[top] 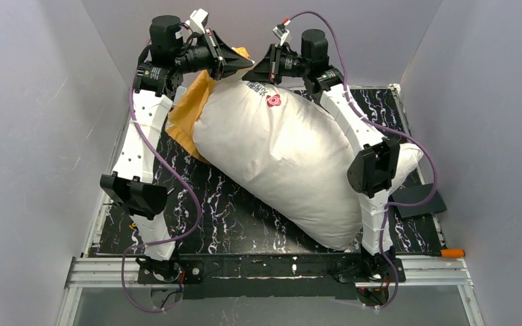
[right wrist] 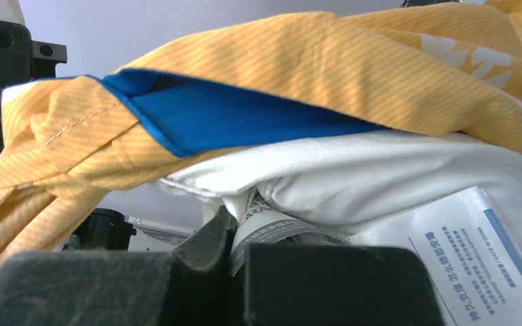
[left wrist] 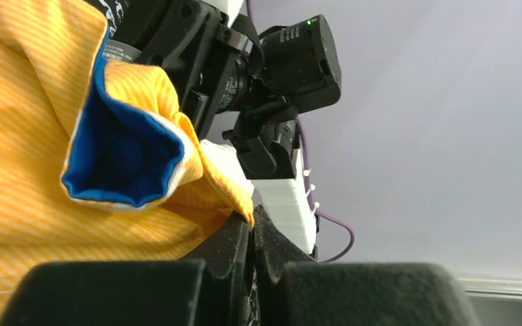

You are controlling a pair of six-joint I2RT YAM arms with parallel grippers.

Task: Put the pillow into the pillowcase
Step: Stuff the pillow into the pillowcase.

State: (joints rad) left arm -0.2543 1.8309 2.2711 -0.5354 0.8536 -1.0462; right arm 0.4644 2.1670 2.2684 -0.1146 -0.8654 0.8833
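Note:
The pillow, big, white and plump, lies slantwise from the far middle to the near right. Its far end rests on the orange-yellow pillowcase, bunched at the far left. My left gripper is shut on the pillowcase's hem; in the left wrist view the jaws pinch a yellow fold, with blue lining showing in the pillowcase. My right gripper faces it, shut on the pillow's far corner. In the right wrist view it clamps white pillow fabric and a printed label under the pillowcase.
The black marbled table is walled by grey panels on three sides. A flat black piece lies at the right under the pillow's corner, and an orange-handled tool sits at the near right edge. The right forearm crosses over the pillow.

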